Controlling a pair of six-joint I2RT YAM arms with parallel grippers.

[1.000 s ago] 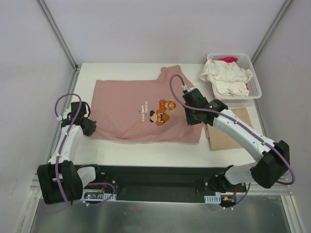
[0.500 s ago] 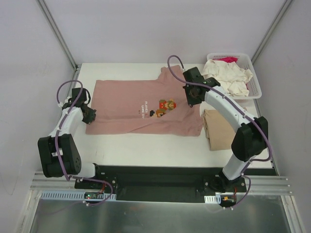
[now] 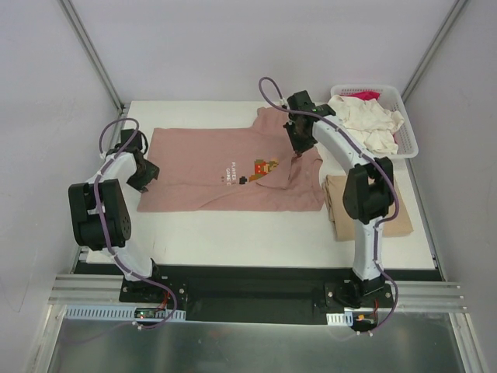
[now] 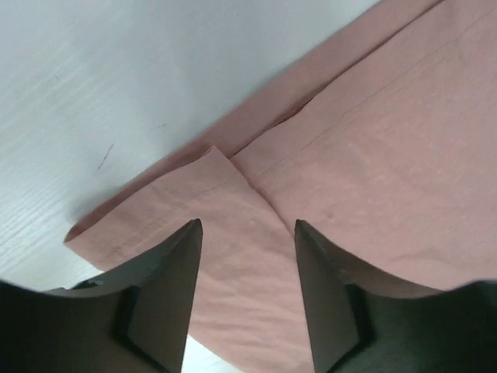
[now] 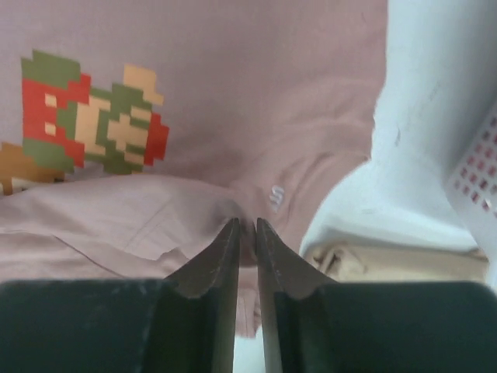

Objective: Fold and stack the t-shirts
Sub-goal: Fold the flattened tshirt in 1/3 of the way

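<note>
The dusty-pink t-shirt [image 3: 217, 175] with a pixel-figure print lies spread on the white table, its near part folded over. My left gripper [image 3: 145, 174] hovers open at the shirt's left edge. In the left wrist view its jaws [image 4: 247, 225] stand apart above the pink cloth [image 4: 373, 155], with nothing between them. My right gripper [image 3: 298, 149] is on the shirt's right side, near the print. Its jaws [image 5: 246, 223] are nearly together, pinching a raised fold of the pink cloth [image 5: 233, 116]. A folded tan t-shirt [image 3: 396, 217] lies at the right, partly under the right arm.
A white slatted basket [image 3: 408, 140] at the far right corner holds a crumpled cream t-shirt [image 3: 365, 124] and a magenta one [image 3: 365, 95]. Metal frame posts rise at both far corners. The tan cloth [image 5: 373, 260] shows just right of the right fingers.
Both arms have swung away from me, carrying the shirt's near edge up and over. The left jaws, shut before, now stand open. The right jaws have slackened slightly.
</note>
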